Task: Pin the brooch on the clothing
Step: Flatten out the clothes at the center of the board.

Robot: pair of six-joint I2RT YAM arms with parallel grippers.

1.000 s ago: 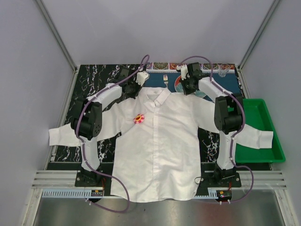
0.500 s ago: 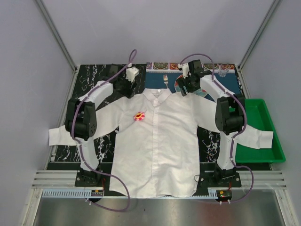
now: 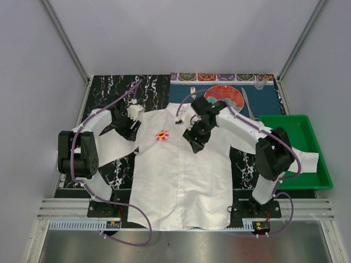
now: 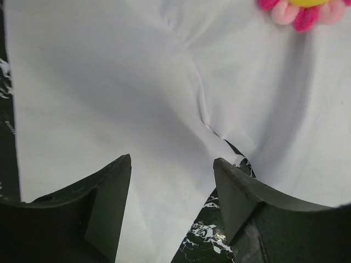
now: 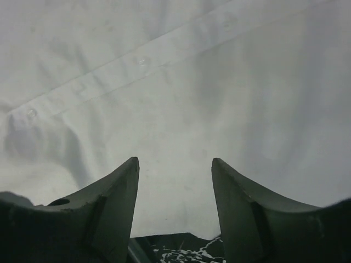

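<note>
The clothing (image 3: pixel 181 175), a white collared shirt, lies spread flat on the black marbled table, front up. The brooch (image 3: pixel 162 135), a small pink-red flower with a yellow centre, sits on the shirt's chest left of the button strip. My left gripper (image 3: pixel 130 127) hovers open over the shirt's left armpit, left of the brooch. In the left wrist view the brooch (image 4: pixel 299 11) shows at the top edge, well beyond the left gripper (image 4: pixel 172 160). My right gripper (image 3: pixel 194 138) hangs open over the chest, right of the brooch. In the right wrist view mostly shirt (image 5: pixel 219 109) lies under the empty right gripper (image 5: pixel 174 160).
A green tray (image 3: pixel 307 148) stands at the right, under the shirt's sleeve end. Behind the collar lies a blue placemat with a red-and-teal plate (image 3: pixel 227 94), a fork (image 3: pixel 193 91), a knife (image 3: pixel 246 101) and a small glass (image 3: pixel 259 84). Grey walls enclose the table.
Both grippers went from shut to open. Both arms drew back from the shirt's shoulders by the collar; the right now hangs over the chest, the left over the left armpit.
</note>
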